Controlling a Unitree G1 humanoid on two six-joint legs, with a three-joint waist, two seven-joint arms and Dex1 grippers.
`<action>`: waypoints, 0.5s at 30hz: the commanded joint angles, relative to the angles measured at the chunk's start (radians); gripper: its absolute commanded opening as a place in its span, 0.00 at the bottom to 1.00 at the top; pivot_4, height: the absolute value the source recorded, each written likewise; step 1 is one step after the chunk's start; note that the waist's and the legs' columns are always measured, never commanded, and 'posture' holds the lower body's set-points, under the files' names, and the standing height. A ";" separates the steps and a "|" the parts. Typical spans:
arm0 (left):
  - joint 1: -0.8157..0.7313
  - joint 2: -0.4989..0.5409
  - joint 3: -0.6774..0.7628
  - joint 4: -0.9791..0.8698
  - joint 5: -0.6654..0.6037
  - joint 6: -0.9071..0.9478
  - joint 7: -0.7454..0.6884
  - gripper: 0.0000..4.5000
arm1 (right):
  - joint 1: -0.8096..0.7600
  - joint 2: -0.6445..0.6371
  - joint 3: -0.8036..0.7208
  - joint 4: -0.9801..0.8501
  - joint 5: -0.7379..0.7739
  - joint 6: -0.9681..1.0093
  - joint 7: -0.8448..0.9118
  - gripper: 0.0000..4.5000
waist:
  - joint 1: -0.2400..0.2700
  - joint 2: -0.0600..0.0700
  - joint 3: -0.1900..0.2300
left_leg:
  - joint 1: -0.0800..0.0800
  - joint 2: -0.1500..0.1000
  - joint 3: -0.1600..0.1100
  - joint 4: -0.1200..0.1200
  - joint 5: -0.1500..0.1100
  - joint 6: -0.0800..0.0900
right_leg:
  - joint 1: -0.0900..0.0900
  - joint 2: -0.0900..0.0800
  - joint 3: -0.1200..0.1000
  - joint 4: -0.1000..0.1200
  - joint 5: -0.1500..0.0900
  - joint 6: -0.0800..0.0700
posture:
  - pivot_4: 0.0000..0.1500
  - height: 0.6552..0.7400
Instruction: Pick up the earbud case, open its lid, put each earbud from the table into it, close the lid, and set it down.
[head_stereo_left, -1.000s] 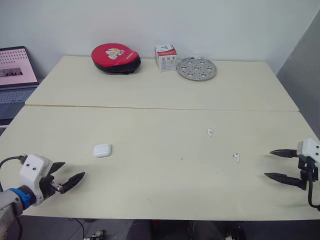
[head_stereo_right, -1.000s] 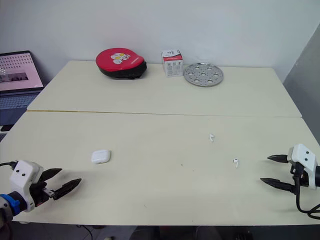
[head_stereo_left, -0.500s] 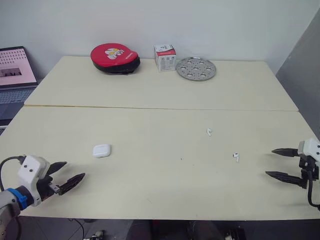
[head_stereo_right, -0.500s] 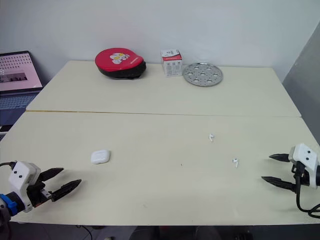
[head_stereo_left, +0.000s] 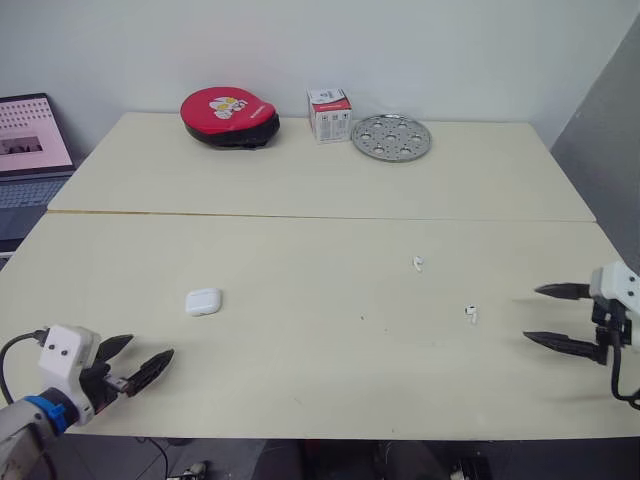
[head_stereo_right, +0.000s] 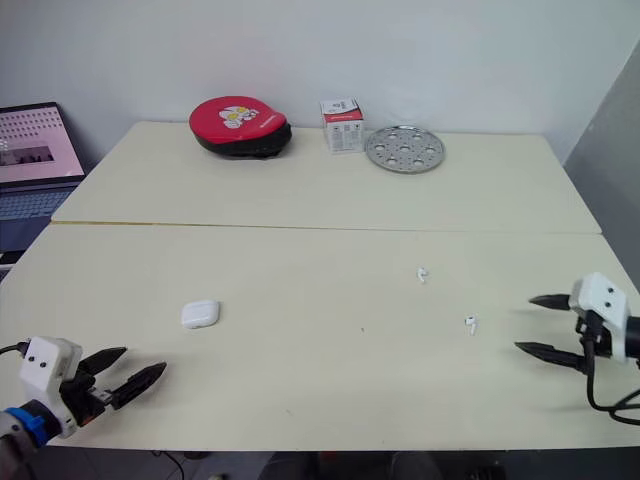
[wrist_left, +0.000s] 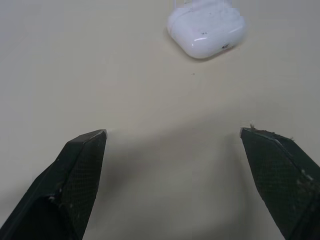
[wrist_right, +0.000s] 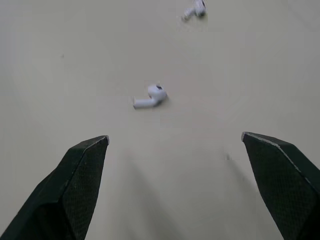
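The white earbud case (head_stereo_left: 203, 301) lies shut on the near table's left part; the left wrist view shows the case (wrist_left: 206, 33) ahead of the fingers. My left gripper (head_stereo_left: 140, 361) hovers open near the front edge, short of the case and to its left. One white earbud (head_stereo_left: 471, 314) lies right of centre, a second earbud (head_stereo_left: 418, 264) farther back. In the right wrist view the nearer earbud (wrist_right: 150, 97) and the farther earbud (wrist_right: 194, 9) lie ahead of the fingers. My right gripper (head_stereo_left: 546, 315) is open, to the right of the nearer earbud and apart from it.
At the back of the far table (head_stereo_left: 300, 180) sit a red round pouch (head_stereo_left: 229, 115), a small white-and-red box (head_stereo_left: 330, 114) and a perforated metal disc (head_stereo_left: 391, 137). A laptop (head_stereo_left: 30, 140) stands off the table's left side. A seam (head_stereo_left: 250, 214) runs between the two tables.
My right gripper has crept left toward the nearer earbud. My left gripper has sunk slightly toward the front edge. Case and earbuds have not moved.
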 joint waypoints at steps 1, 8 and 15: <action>-0.020 -0.063 -0.018 -0.103 -0.018 0.037 0.104 1.00 | -0.079 0.002 0.052 -0.148 0.072 0.070 0.012 0.99 | 0.000 0.000 0.000 | 0.000 0.000 0.000 0.000 0.000 0.000 | 0.000 0.000 0.000 0.000 0.000 0.000 | 1.00 1.00; -0.081 -0.201 -0.150 -0.140 0.052 0.047 0.267 1.00 | -0.354 0.085 0.212 -0.268 0.164 0.223 -0.009 0.99 | 0.002 -0.001 0.001 | -0.001 -0.001 -0.002 0.000 0.000 0.000 | 0.000 0.000 -0.001 0.000 0.000 0.000 | 1.00 1.00; -0.169 -0.271 -0.261 -0.087 0.149 0.050 0.389 1.00 | -0.472 0.130 0.281 -0.275 0.183 0.268 0.020 0.99 | 0.018 0.000 0.000 | -0.001 -0.001 -0.003 0.001 0.000 0.000 | 0.001 -0.001 -0.003 0.000 0.000 0.000 | 1.00 1.00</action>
